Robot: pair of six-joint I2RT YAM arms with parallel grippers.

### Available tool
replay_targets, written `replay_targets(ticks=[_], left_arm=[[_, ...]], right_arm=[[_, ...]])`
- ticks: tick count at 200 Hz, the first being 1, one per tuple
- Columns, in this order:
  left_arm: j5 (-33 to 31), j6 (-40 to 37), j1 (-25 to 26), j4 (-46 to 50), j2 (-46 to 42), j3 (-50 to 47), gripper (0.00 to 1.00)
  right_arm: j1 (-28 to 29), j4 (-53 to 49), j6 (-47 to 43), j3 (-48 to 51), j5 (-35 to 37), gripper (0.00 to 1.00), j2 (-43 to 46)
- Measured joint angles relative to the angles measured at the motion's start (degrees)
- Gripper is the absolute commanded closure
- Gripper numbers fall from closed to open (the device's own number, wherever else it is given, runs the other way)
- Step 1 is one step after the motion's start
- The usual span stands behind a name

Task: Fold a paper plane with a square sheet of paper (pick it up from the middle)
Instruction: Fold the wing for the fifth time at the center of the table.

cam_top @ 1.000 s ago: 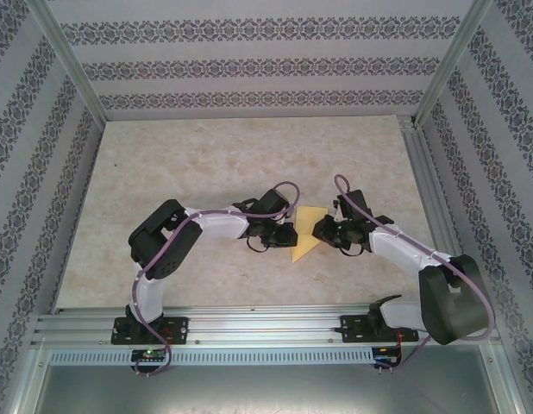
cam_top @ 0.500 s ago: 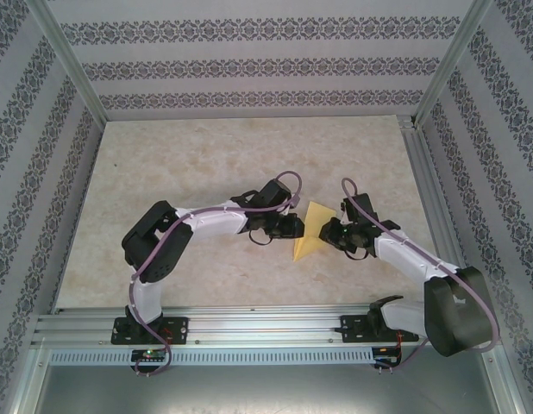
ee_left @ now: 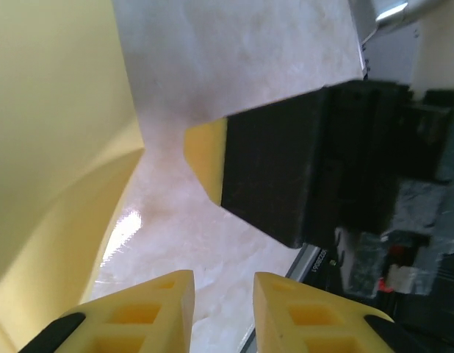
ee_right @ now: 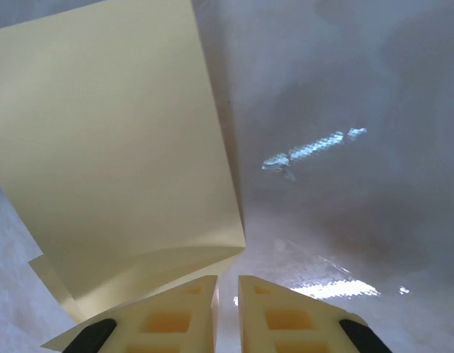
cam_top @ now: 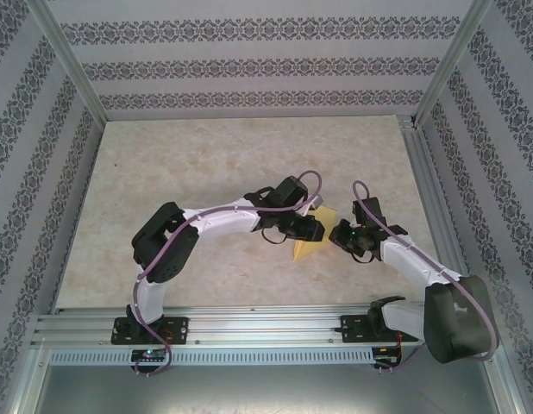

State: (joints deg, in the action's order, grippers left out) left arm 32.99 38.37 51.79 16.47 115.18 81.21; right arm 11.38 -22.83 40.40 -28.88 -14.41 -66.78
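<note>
**Cell surroundings, as seen from the room**

Table: beige, marble-look top with a glossy finish; glare streaks show on it in the right wrist view. Back wall and both side walls are papered in grey floral stripes. Aluminium posts stand tilted at the back corners. Slotted aluminium rail runs along the near edge. Another rail follows the table's right side. Grey panel sits below the near rail.

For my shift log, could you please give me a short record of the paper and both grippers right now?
Paper: pale-yellow sheet, partly folded, layers bowed, between the grippers
Left gripper: fingers apart, table visible between them, paper beside it
Right gripper: fingers almost closed, paper edge at its tips, grip unclear
Table: pale marbled surface
</note>
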Motion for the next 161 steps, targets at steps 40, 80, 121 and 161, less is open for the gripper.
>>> replay_targets(ticks=[40,80,121,161], left_arm=[[-1.4,-0.9,0.0,2.5,4.2,0.5,0.76],[-3.9,-0.9,-0.7,2.8,4.2,0.0,0.78],[-4.6,-0.2,-3.6,-0.3,3.2,-3.8,0.78],[-4.1,2.4,-6.0,-6.0,2.8,-8.5,0.78]], right_arm=[[-0.6,-0.4,0.1,0.5,-0.7,0.82,0.8],[-0.5,0.2,0.0,0.5,-2.8,0.77,0.5],[-0.5,1.7,0.0,0.5,-4.8,0.72,-0.6],[1.6,4.0,0.2,0.5,-6.2,0.70,-4.1]])
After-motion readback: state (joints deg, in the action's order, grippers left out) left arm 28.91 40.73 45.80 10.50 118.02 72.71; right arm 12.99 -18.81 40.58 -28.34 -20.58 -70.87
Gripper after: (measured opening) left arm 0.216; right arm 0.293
